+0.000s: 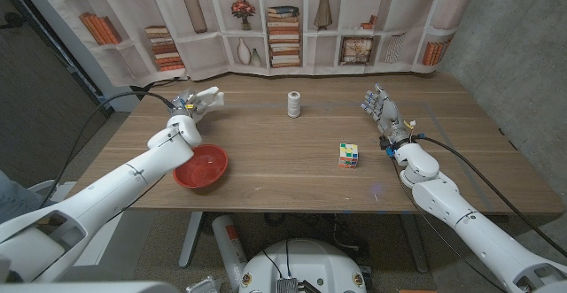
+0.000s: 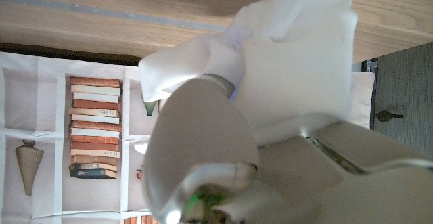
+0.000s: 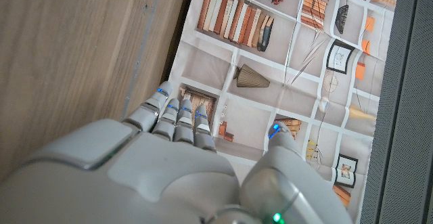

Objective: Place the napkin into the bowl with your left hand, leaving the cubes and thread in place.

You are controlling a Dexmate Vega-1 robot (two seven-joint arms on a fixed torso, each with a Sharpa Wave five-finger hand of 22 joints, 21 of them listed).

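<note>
A: What could go wrong from here?

B: The left hand [image 1: 188,104] holds the napkin [image 1: 207,96] pinched in its fingers, raised near the table's [image 1: 292,182] far left corner. The bowl [image 1: 201,166] sits nearer, by the front left edge. I'd judge that letting go too soon would drop the cloth on the wood behind the bowl.

A: Anything in the bowl?

B: No, it looks empty: 1 red bowl, nothing inside.

A: And the rest?

B: The cube [image 1: 349,155] lies mid-table toward the right, and the thread [image 1: 294,104] stands further back, both well apart from the left arm. The right hand [image 1: 381,109], near the far right edge, holds nothing, its fingers straight and side by side.
</note>
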